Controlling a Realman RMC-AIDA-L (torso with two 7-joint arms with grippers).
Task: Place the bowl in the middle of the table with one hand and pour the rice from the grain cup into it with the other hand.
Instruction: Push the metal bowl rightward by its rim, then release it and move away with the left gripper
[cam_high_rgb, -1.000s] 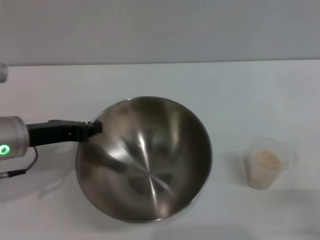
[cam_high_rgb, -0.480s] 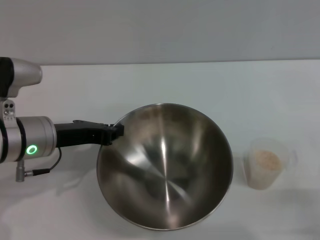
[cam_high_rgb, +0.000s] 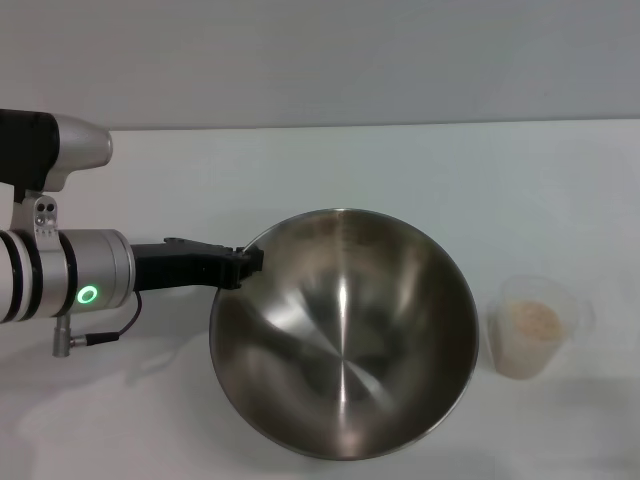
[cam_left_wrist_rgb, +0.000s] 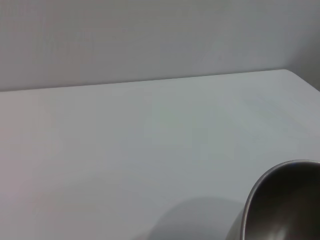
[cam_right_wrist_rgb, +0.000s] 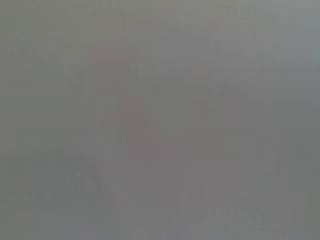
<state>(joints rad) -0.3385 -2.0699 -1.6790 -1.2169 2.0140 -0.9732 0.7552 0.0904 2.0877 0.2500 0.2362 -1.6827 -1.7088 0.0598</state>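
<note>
The big steel bowl (cam_high_rgb: 345, 335) rests on the white table (cam_high_rgb: 400, 170), its shiny inside facing me. My left gripper (cam_high_rgb: 248, 264) comes in from the left and is shut on the bowl's upper left rim. A piece of the bowl's rim (cam_left_wrist_rgb: 277, 197) also shows in the left wrist view. To the right of the bowl stands the small clear grain cup (cam_high_rgb: 532, 327) with pale rice (cam_high_rgb: 533, 318) inside it. My right gripper is out of view.
The table's far edge (cam_high_rgb: 350, 126) meets a plain grey wall. The left arm's silver body with a green light (cam_high_rgb: 70, 290) lies over the table's left side. The right wrist view shows only flat grey.
My left gripper has carried the bowl to the right and slightly toward me, closer to the grain cup. The arm has come further into view. The cup has not moved.
</note>
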